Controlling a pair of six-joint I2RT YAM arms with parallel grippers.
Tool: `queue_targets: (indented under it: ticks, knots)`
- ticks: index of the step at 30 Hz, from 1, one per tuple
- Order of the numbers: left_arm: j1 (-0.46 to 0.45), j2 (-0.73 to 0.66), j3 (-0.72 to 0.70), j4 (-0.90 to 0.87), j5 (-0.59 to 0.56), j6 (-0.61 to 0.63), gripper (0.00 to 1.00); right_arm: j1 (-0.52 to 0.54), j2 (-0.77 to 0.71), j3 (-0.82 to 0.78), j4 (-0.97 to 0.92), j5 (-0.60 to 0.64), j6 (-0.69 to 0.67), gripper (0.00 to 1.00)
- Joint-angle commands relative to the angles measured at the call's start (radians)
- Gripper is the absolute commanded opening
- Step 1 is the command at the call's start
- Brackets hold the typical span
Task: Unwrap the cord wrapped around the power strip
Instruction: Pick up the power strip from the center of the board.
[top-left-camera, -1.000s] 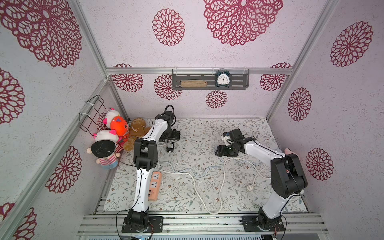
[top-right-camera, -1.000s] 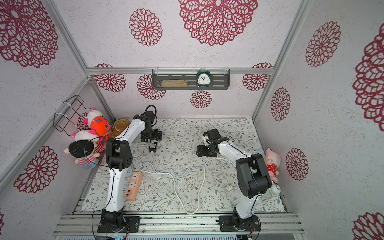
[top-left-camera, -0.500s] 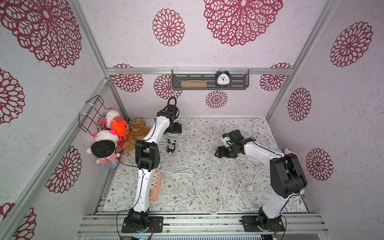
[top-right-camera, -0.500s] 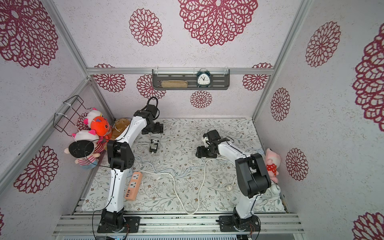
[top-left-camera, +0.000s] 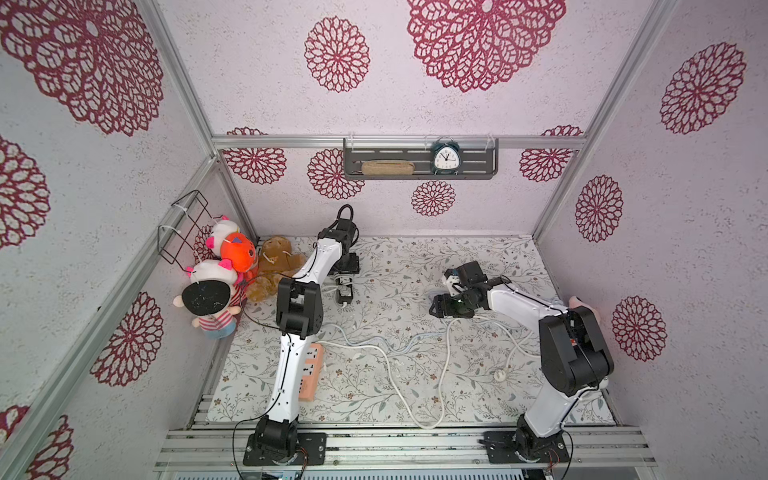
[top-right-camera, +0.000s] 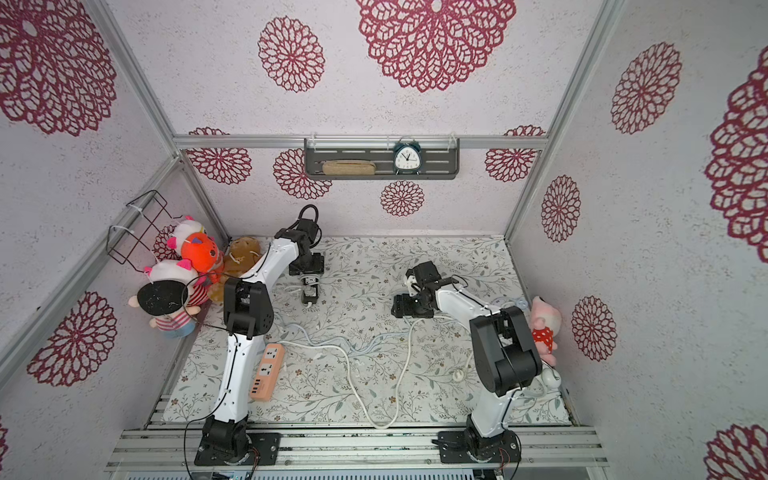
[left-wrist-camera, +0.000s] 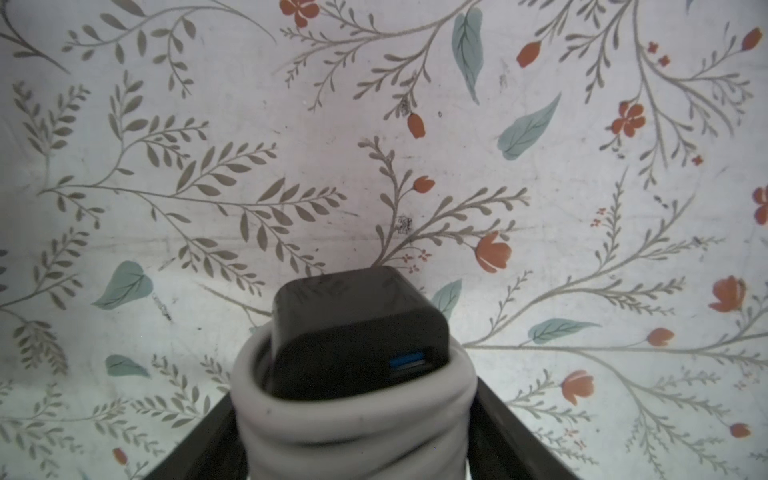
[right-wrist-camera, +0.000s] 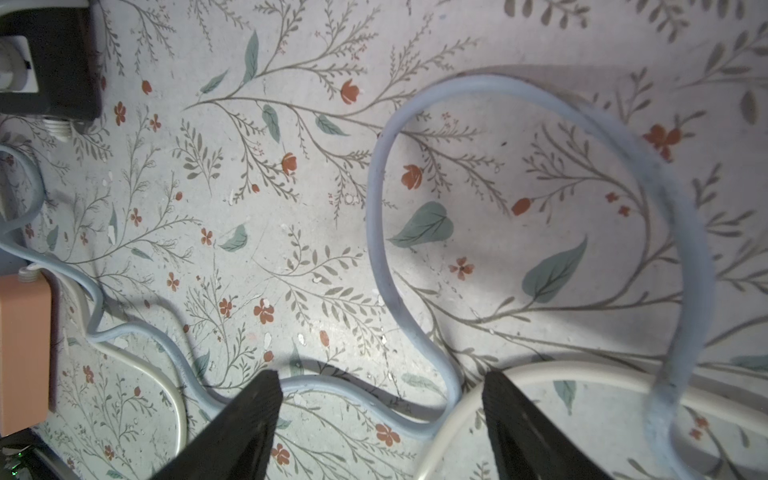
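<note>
In both top views the black power strip (top-left-camera: 343, 296), long axis front-to-back left of the table's (top-left-camera: 415, 257) centre, is being clasped by the left gripper (top-left-camera: 344, 283); the right gripper (top-left-camera: 435, 309) is being positioned well apart. Left wrist: smooth grey cord (left-wrist-camera: 353, 415) coils are being pinched between matte fingers (left-wrist-camera: 503, 440). Right wrist: jaws are being held apart over loose cord.

The power strip (top-left-camera: 344, 293) lies on the table (top-left-camera: 399, 262), behind the second strip (top-left-camera: 311, 371).

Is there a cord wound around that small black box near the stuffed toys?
Yes, the left wrist view shows several grey coils of cord wrapped snugly around the black power strip.
</note>
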Motion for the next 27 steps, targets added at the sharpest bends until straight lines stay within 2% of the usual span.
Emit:
queue_targets:
  ticks: [1, 7, 10, 11, 12, 15, 17, 20, 27]
  knots:
    - [0.022, 0.000, -0.047, 0.065, 0.055, -0.061, 0.64, 0.021, -0.045, 0.001, 0.011, -0.010, 0.005, 0.80]
    - [0.051, -0.182, -0.284, 0.219, 0.079, -0.191, 0.41, 0.060, -0.067, -0.005, 0.053, -0.050, 0.037, 0.80]
    - [0.071, -0.333, -0.498, 0.396, 0.127, -0.396, 0.18, 0.083, -0.080, -0.016, 0.101, -0.074, 0.103, 0.79]
    - [0.075, -0.390, -0.588, 0.485, 0.139, -0.508, 0.08, 0.088, -0.083, -0.019, 0.117, -0.077, 0.128, 0.79]
    - [0.076, -0.442, -0.683, 0.578, 0.157, -0.621, 0.06, 0.093, -0.084, -0.021, 0.132, -0.075, 0.160, 0.78]
    - [0.057, -0.549, -0.894, 0.746, 0.119, -0.897, 0.00, 0.105, -0.082, -0.007, 0.141, -0.058, 0.233, 0.76]
    - [0.025, -0.623, -0.969, 0.808, 0.055, -1.020, 0.00, 0.121, -0.076, 0.023, 0.114, -0.022, 0.260, 0.75]
    - [-0.038, -0.685, -1.028, 0.856, -0.061, -1.141, 0.00, 0.155, -0.068, 0.069, 0.077, 0.027, 0.285, 0.73]
    - [-0.206, -0.803, -1.172, 0.931, -0.413, -1.453, 0.00, 0.251, -0.045, 0.215, 0.033, 0.151, 0.342, 0.67]
